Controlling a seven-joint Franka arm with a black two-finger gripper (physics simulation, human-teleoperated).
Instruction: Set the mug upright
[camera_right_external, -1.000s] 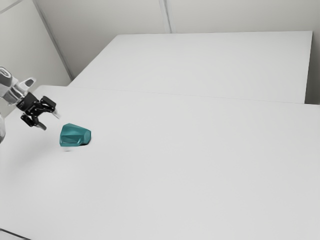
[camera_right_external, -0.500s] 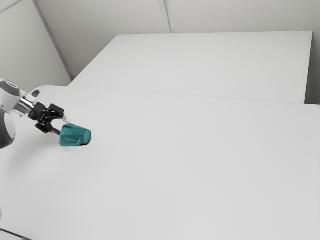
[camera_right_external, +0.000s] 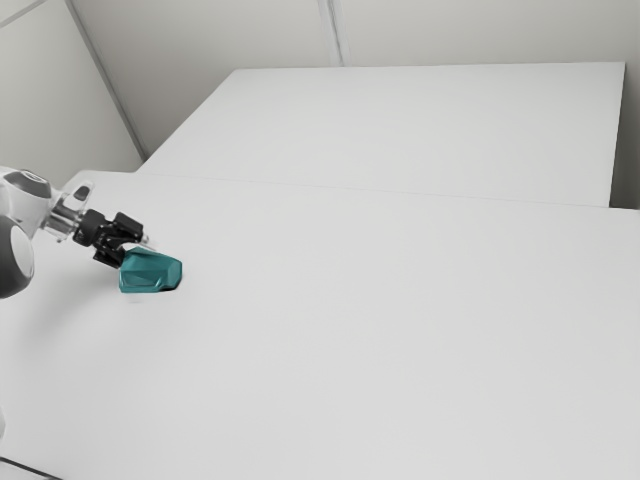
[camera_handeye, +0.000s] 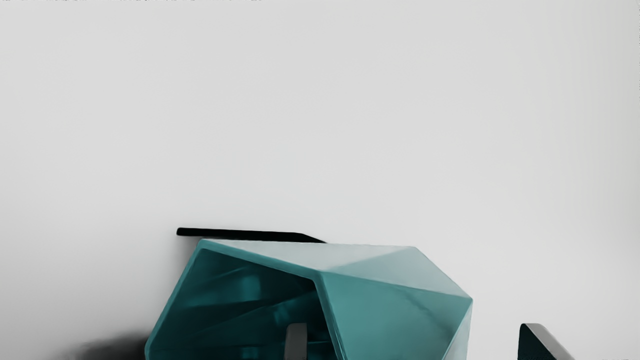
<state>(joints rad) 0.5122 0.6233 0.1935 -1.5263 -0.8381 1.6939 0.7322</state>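
Jaws nearer the mug (camera_right_external: 151, 271), which lies unmoved on its side on the counter (camera_right_external: 400, 330). Open wide, holding nothing; one finger (camera_handeye: 296, 342) apparently inside the mouth (camera_handeye: 240, 310), other outside. Best pinch the wall (camera_handeye: 390, 315) squarely before turning mouth-up.

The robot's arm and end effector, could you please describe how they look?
The arm is white with rounded, dark grey joint covers and a silvery section near the wrist. The end effector is black and angular, with two slim fingers showing grey edges.

Glossy teal mug (camera_right_external: 150, 272) — smooth, faceted sides.
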